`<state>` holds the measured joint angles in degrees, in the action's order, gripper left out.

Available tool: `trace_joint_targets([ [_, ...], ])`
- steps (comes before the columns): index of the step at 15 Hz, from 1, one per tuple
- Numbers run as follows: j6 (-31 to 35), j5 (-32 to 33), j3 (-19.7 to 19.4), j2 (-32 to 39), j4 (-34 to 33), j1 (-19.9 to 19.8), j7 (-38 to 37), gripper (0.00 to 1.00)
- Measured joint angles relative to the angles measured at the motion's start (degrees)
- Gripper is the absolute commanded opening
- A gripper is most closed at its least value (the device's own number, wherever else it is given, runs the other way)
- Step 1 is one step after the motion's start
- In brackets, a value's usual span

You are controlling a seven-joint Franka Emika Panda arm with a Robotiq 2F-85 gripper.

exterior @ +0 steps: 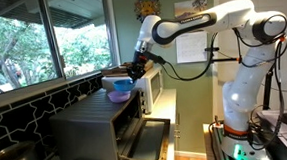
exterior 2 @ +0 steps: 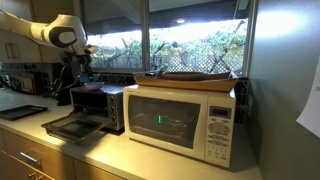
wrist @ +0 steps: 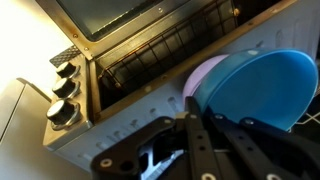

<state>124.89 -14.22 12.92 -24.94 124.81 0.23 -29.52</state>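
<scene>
My gripper (wrist: 192, 118) comes in from the bottom of the wrist view, its two black fingers pressed together, shut on the near rim of a blue bowl (wrist: 262, 85). A pale lilac bowl (wrist: 205, 78) is under the blue one. In an exterior view the gripper (exterior: 135, 72) holds the blue bowl just over the lilac one, which sits on top of a silver toaster oven (exterior: 98, 128). The oven's door (exterior 2: 73, 125) hangs open, and its wire rack (wrist: 150, 60) and knobs (wrist: 63, 90) show below.
A white microwave (exterior 2: 180, 118) stands next to the toaster oven on the counter, with a flat brown tray (exterior 2: 195, 78) on top. Windows run behind the counter. A black tray (exterior 2: 22, 112) lies further along the worktop.
</scene>
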Motion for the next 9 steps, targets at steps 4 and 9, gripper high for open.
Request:
trace_joint_targets([
  [4, 0.0, 2.2, 0.1, 2.9, -2.3, 0.0, -2.3, 0.06],
  [9, 0.0, 3.9, 0.9, 5.2, -4.2, 0.3, -4.0, 0.48],
])
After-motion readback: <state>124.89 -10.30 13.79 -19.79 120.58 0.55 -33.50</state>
